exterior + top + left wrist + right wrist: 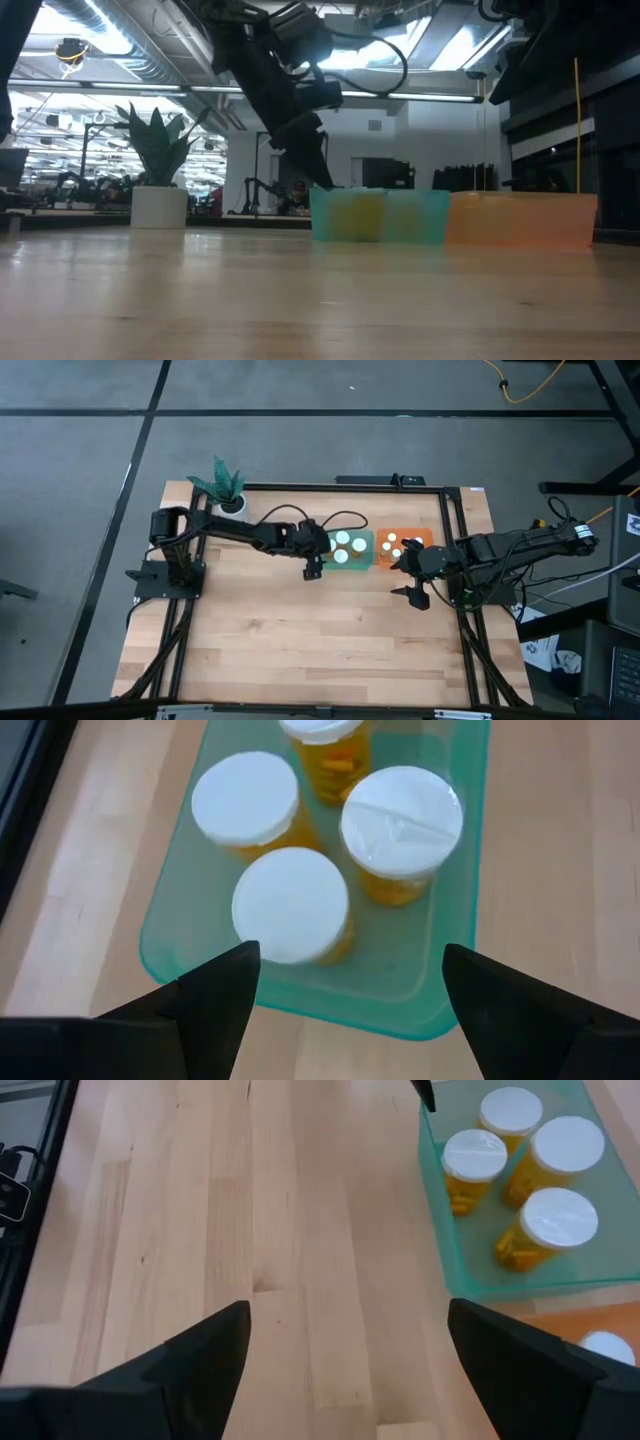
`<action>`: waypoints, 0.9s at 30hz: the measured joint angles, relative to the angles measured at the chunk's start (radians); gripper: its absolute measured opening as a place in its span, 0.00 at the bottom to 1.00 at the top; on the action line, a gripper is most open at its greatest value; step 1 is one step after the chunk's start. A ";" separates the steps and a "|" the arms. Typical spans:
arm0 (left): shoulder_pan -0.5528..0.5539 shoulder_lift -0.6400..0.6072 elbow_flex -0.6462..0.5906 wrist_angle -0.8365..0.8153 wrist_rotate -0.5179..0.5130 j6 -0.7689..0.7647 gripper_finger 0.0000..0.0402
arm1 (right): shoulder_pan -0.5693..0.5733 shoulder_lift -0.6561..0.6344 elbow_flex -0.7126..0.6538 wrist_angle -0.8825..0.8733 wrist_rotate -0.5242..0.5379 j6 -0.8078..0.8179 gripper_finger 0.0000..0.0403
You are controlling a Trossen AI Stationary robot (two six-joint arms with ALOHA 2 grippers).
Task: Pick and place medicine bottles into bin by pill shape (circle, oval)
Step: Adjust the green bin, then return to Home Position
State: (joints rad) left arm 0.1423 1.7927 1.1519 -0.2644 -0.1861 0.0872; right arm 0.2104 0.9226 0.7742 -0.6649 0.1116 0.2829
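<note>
Left gripper (312, 567) sits at the near-left corner of the teal bin (364, 559), fingers spread wide, holding nothing. The left wrist view shows the two fingers (215, 995) apart with the teal bin (455, 910) straight ahead between them.

Teal bin contents: four amber medicine bottles (290, 905) with white caps, standing upright and packed close together. The caps are all about the same width. Same four show in the right wrist view (550, 1225), pills visible through the amber walls.

Orange bin (424, 539) is touching the teal bin on its right side, toward the right arm. White caps of more bottles (392, 546) show inside; exact count is hard to tell from above. One cap (608, 1348) shows at the edge of the right wrist view.

Right gripper (412, 585) is beside the orange bin's near edge, over bare table (300, 640), fingers (200, 1355) wide apart and empty.

Low view: the left arm (275, 90) comes down behind the teal bin (380, 215), and the orange bin (520, 220) is next to it. No bottles on the table outside the bins.

Potted plant (225, 490) stands at the far-left corner of the table, well apart from both bins.
</note>
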 joint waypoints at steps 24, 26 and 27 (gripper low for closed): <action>-0.029 -0.015 0.065 -0.043 -0.111 -0.012 0.76 | 0.000 0.000 0.000 0.000 -0.009 0.005 0.84; -0.033 -0.042 0.110 -0.114 -0.114 -0.009 0.76 | 0.000 0.000 0.000 0.000 -0.009 0.004 0.84; -0.037 -0.054 0.139 -0.154 -0.116 -0.009 0.76 | 0.000 0.000 0.000 0.001 -0.009 0.003 0.84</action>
State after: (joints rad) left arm 0.1049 1.7385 1.2905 -0.4185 -0.3025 0.0780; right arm 0.2103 0.9222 0.7742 -0.6643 0.1029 0.2861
